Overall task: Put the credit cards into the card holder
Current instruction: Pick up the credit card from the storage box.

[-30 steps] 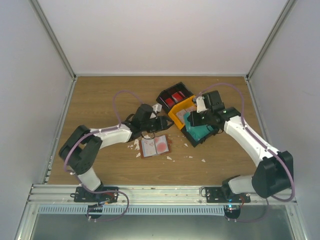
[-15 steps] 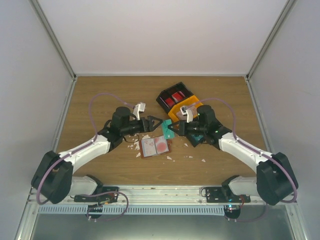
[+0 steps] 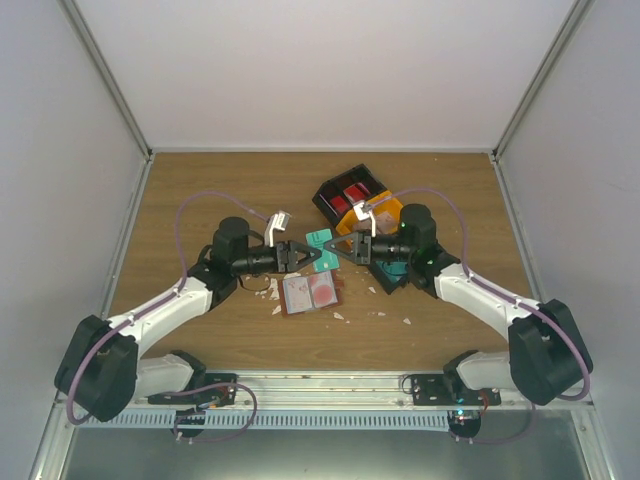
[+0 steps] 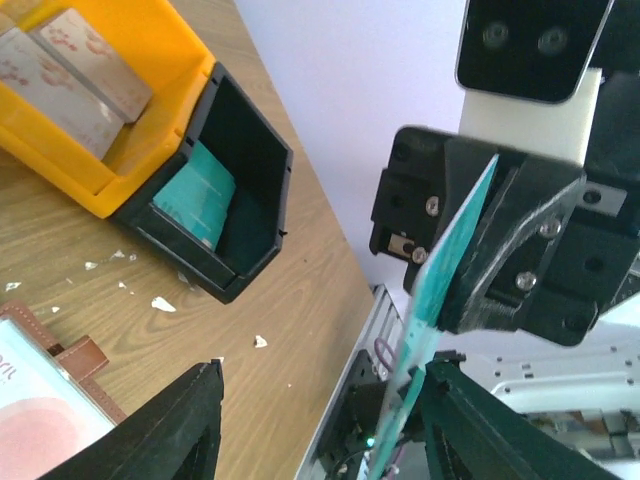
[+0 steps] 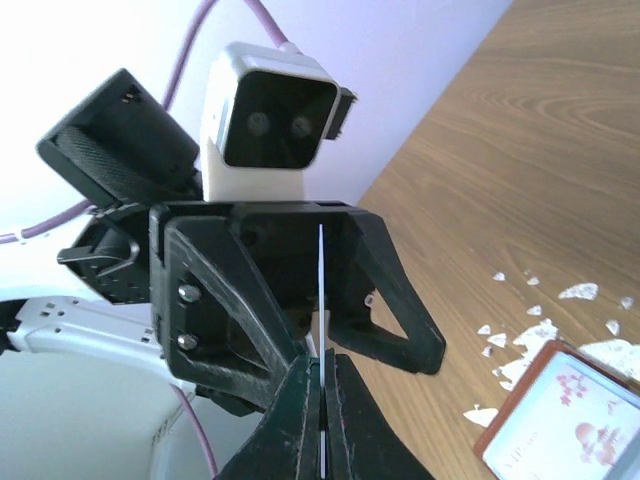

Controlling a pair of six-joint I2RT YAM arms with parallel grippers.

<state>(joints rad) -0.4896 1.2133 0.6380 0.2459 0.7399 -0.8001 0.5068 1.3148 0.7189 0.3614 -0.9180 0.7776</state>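
A teal credit card (image 3: 322, 243) hangs in the air above the table, with my right gripper (image 3: 350, 250) shut on one end of it. In the right wrist view the card (image 5: 321, 285) is edge-on, rising from my right gripper (image 5: 322, 400). My left gripper (image 3: 306, 255) faces it with jaws open on either side of the card's free end. In the left wrist view the card (image 4: 450, 290) stands close beside one finger (image 4: 500, 430) of my left gripper (image 4: 320, 425). The open reddish-brown card holder (image 3: 311, 292) lies flat below them.
A three-compartment bin tray (image 3: 350, 226) stands behind the grippers: red cards (image 3: 350, 195) in the far black compartment, pale cards (image 4: 70, 70) in the orange one, a teal card (image 4: 195, 195) in the near black one. White scraps (image 3: 270, 290) litter the wood around the holder.
My right gripper lifted the teal card out of the bin and carried it left. My left gripper swung round to face it, and the card now sits between its jaws.
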